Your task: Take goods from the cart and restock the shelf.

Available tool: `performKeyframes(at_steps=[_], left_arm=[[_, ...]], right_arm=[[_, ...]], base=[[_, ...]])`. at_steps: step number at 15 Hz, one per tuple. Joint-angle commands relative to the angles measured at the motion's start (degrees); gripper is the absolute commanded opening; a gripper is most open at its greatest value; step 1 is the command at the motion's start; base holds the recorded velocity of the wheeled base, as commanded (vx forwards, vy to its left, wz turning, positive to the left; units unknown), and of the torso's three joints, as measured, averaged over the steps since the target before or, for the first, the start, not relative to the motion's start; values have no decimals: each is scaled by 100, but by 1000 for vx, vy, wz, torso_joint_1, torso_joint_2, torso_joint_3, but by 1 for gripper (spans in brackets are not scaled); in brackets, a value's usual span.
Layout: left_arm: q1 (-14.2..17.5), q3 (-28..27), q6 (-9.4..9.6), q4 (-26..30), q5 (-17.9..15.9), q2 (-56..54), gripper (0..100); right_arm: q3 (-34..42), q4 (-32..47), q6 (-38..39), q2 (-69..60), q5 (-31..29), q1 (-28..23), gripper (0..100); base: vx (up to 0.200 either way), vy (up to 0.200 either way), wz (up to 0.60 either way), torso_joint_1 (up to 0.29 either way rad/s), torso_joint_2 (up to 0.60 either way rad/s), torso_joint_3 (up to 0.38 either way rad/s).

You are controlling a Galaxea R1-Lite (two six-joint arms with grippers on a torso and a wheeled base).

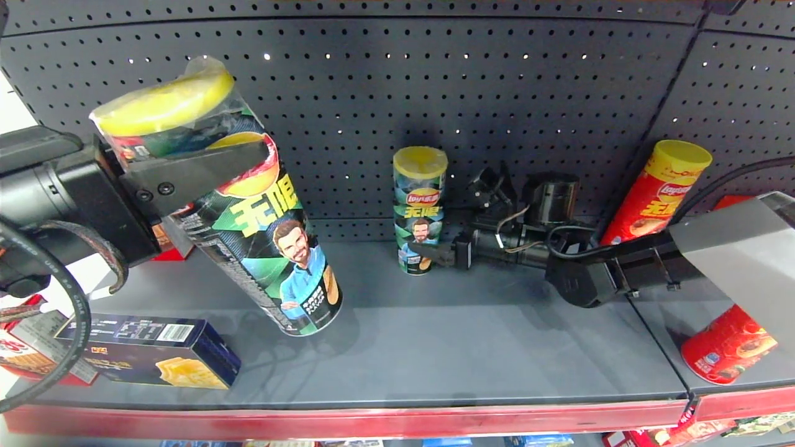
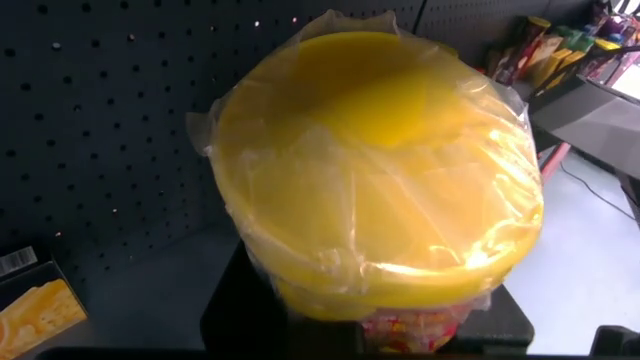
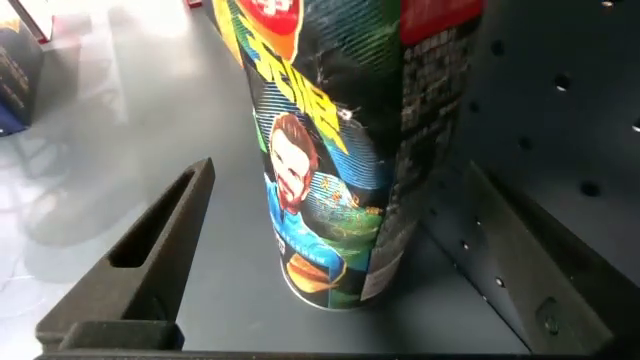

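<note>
In the head view the left gripper [image 1: 242, 162] is clamped across the upper part of the held can [image 1: 248, 230]. The can is green and tilted, its long axis running from the yellow lid at 11 o'clock down to the base at 5 o'clock. The base sits low over the shelf [image 1: 472, 347]; I cannot tell whether it touches. The standing can [image 1: 420, 211] is upright near the centre, lid up, close to the pegboard [image 1: 435, 81]. The right gripper [image 1: 435, 253] is at its lower half with its jaws spread wide and gripping nothing. Bare shelf lies between the two cans and runs toward 6 o'clock to the red front edge. A blue box [image 1: 149, 357] lies flat at 8 o'clock. A red can [image 1: 661, 189] leans at 3 o'clock, and a second red can [image 1: 726, 344] stands on its base at 4 o'clock.

The left wrist view looks onto the held can's lid [image 2: 380, 170], which is wrapped in clear film, with the pegboard [image 2: 100, 120] behind it.

In the right wrist view the standing can [image 3: 330, 150] rests base down on the shelf [image 3: 120, 150], just beside the pegboard [image 3: 560, 150]. One finger [image 3: 150, 260] stands apart from it, with bare shelf between them.
</note>
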Motion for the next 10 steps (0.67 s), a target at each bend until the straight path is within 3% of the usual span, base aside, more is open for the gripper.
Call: performKeyframes(at_steps=[1,10], left_arm=[[-1,0,-2,-3,7,-1,0],[8,62,-2,-3,7,-1,0]], right_arm=[[-126,-3,-3,115,14,14,100],[-662,41,14,537,23,137,100]], base=[[0,0,0,0,0,0],[0,0,0,0,0,0]])
